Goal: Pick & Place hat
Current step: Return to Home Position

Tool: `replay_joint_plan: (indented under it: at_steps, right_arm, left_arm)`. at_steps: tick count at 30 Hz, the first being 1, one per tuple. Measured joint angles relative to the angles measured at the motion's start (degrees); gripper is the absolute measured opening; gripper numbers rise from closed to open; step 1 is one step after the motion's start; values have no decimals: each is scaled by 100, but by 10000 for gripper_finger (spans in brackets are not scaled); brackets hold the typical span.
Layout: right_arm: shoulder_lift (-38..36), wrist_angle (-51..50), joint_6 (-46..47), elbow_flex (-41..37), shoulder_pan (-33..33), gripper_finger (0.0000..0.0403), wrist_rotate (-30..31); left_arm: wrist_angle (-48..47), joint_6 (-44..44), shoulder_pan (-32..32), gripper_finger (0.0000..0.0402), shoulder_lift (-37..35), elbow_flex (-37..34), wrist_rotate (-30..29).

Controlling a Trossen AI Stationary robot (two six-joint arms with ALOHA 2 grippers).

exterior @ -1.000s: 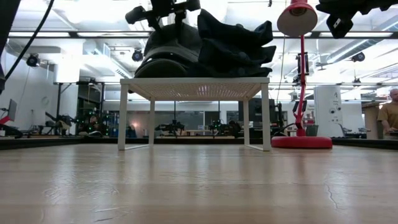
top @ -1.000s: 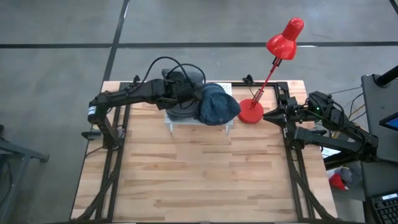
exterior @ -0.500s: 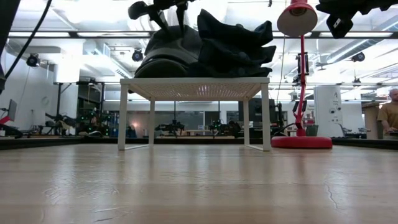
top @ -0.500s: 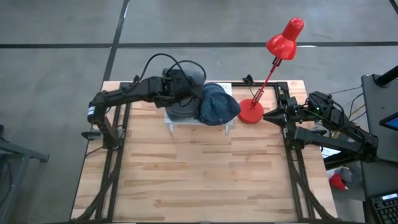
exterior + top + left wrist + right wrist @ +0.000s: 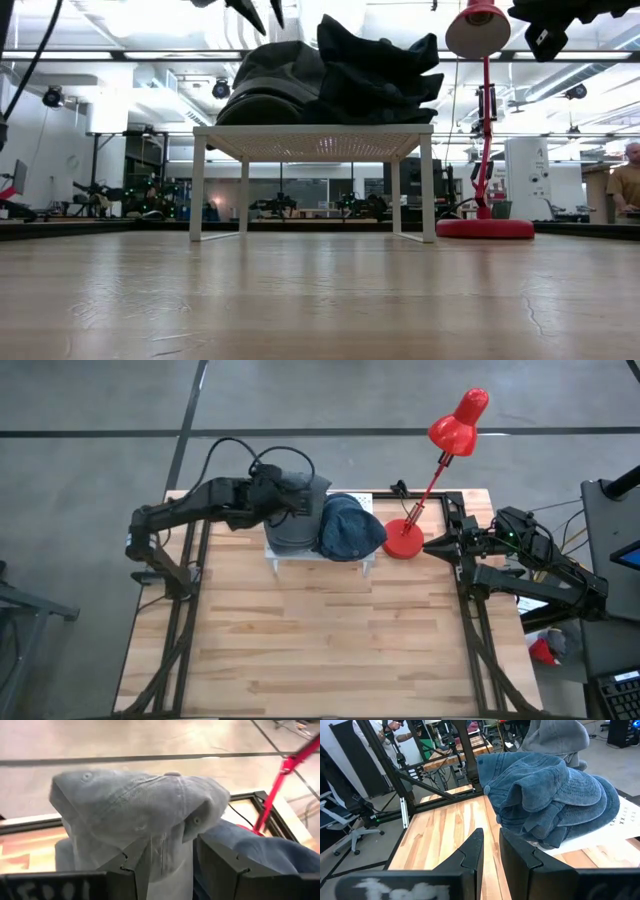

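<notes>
The stack of soft gray fabric caps (image 5: 293, 520) sits on top of the small white wire shelf (image 5: 312, 143), on that shelf's left half as seen from above, with the topmost cap's crown bulging up and its brim hanging toward the front. Pressed against it, on the shelf's right half, lies a heap of blue denim caps (image 5: 351, 528), the two piles touching along the middle of the shelf. The left gripper (image 5: 170, 849) hangs just above the gray pile, over the shelf's far left corner, its two dark fingers spread apart with nothing between them; from table height its fingertips (image 5: 262, 12) show clear of the fabric. The red desk lamp (image 5: 405, 543) stands just beside the shelf on its right, round base on the pale wooden table (image 5: 320, 640), shade raised high over the far edge. The right gripper (image 5: 492, 833) waits past the lamp, well apart from the shelf, its fingers only slightly parted and empty, pointed toward the denim heap.
</notes>
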Motion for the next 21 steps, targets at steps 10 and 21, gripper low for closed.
replay_joint_plan:
  at_steps: [10,21]
  right_arm:
    - [0,-2,13,0,2,59,0]
    - [0,-8,-1,0,0,59,0]
  left_arm:
    - [-807,942,-776,152,-564,-4,-23]
    - [-1643,514,-2277,152,-1019,-494,-1221]
